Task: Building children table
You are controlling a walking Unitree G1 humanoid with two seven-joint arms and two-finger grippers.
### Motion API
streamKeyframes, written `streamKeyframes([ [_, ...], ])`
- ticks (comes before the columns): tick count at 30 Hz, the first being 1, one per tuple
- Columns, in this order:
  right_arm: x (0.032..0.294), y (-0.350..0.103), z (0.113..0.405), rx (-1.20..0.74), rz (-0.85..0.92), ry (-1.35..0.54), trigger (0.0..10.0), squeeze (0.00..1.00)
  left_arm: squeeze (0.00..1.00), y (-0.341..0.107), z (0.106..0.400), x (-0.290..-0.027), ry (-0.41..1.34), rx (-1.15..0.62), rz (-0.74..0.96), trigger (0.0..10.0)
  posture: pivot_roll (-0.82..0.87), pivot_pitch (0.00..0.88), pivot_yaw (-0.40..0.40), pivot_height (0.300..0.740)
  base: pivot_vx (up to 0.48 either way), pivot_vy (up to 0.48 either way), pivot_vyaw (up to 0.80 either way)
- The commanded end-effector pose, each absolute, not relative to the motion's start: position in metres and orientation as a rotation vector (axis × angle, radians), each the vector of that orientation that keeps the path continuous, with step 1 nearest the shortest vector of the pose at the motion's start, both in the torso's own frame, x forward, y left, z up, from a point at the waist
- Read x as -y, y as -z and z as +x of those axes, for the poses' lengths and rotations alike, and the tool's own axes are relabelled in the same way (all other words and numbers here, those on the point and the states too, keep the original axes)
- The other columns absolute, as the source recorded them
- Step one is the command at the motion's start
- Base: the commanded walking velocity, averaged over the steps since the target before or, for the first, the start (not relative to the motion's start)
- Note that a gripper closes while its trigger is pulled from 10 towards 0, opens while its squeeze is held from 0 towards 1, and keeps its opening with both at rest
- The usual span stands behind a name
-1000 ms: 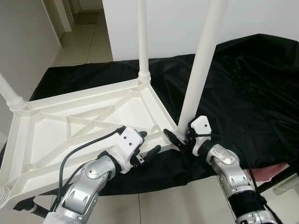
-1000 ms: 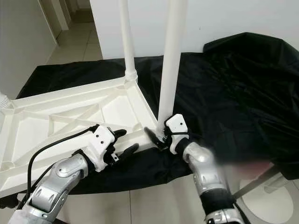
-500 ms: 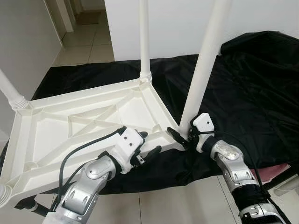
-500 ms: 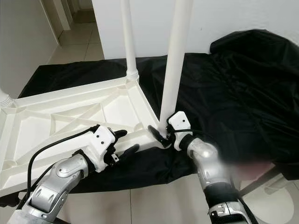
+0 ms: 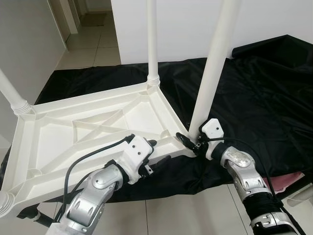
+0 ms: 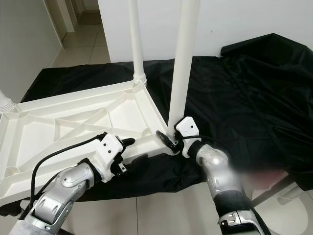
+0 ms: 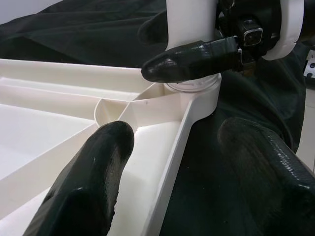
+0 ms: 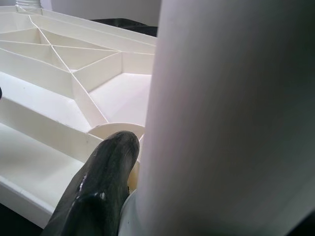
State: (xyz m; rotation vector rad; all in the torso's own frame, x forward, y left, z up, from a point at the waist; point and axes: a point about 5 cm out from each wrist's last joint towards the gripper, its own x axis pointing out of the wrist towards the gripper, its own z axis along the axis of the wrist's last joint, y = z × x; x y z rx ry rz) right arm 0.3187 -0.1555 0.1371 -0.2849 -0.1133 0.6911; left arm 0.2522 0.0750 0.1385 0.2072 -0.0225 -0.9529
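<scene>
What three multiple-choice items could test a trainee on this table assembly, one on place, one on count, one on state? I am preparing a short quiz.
1. Where does the right gripper grip the table leg?
A. At its base, by the corner socket
B. At its top end
C. Halfway up

2. How many white legs stand up from the upturned tabletop?
A. One
B. Two
C. At least three

3. How is the left gripper placed?
A. Shut on a leg
B. Open, fingers either side of the tabletop's near rim
C. Resting on the black cloth, clear of the tabletop

Answers: 1 A, its fingers clasp the leg just above the socket. 2 C, three corners carry upright legs. 3 B, the left wrist view shows one finger inside the rim and one outside.
</scene>
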Motion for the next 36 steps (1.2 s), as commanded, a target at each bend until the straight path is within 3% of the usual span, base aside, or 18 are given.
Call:
streamKeyframes([
  [1,0.155,-0.136,0.316,0.12,-0.263,-0.687,0.0,0.0,0.0,-0.131,0.251,-0.076,0.979,-0.004,0.22,10.0,-0.06,0.022,0.061,0.74,0.0,0.0,0.0],
  [2,0.156,-0.136,0.315,0.118,-0.254,-0.679,7.8,0.0,0.0,-0.132,0.252,-0.077,0.973,-0.004,0.22,10.0,-0.06,0.022,0.061,0.74,0.0,0.0,0.0],
  [3,0.156,-0.135,0.314,0.112,-0.238,-0.663,10.0,0.0,0.0,-0.133,0.254,-0.079,0.966,-0.003,0.222,10.0,-0.06,0.022,0.061,0.74,0.0,0.0,0.0],
  [12,0.156,-0.13,0.309,0.076,-0.174,-0.569,10.0,0.0,0.0,-0.134,0.256,-0.08,0.964,0.0,0.228,10.0,-0.06,0.022,0.061,0.74,0.0,0.0,0.0],
  [13,0.157,-0.127,0.308,0.056,-0.148,-0.478,10.0,0.0,0.0,-0.134,0.255,-0.079,0.968,0.0,0.227,10.0,-0.06,0.02,0.048,0.74,0.0,0.0,0.0],
  [22,0.152,-0.126,0.301,0.027,-0.069,-0.282,10.0,0.0,0.0,-0.133,0.254,-0.078,0.973,0.002,0.227,10.0,-0.06,0.015,0.043,0.74,0.0,0.0,0.0],
  [28,0.14,-0.126,0.288,0.032,-0.007,0.029,10.0,0.0,0.0,-0.133,0.253,-0.078,0.975,0.006,0.23,10.0,-0.05,0.01,0.034,0.74,0.0,0.0,0.0],
  [36,0.126,-0.127,0.282,0.012,0.048,0.14,10.0,0.0,0.0,-0.133,0.254,-0.078,0.972,0.011,0.232,10.0,-0.04,0.001,0.025,0.74,0.0,0.0,0.0],
])
